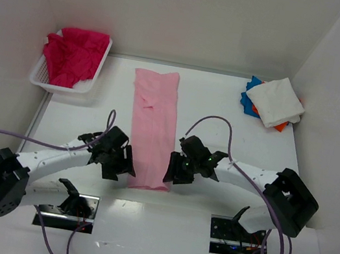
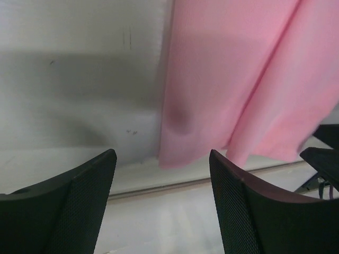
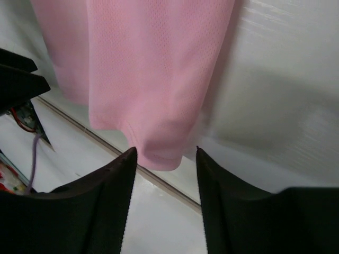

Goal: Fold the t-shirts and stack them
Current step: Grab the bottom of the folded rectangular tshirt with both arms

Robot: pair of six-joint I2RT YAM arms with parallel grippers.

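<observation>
A light pink t-shirt (image 1: 151, 127) lies folded into a long narrow strip down the middle of the table. My left gripper (image 1: 128, 171) is open and empty beside the strip's near left corner (image 2: 175, 153). My right gripper (image 1: 171, 175) is open and empty beside the near right corner (image 3: 159, 153), which sits just ahead of its fingertips. A magenta-red t-shirt (image 1: 72, 54) is bunched in the white basket (image 1: 43, 81). A folded white t-shirt (image 1: 278, 101) tops a stack with blue (image 1: 248, 100) and orange (image 1: 281, 126) ones at the back right.
White walls close in the table on the left, back and right. A seam in the table runs just below the strip's near end. Two metal base plates (image 1: 66, 209) (image 1: 230, 233) sit just below the seam.
</observation>
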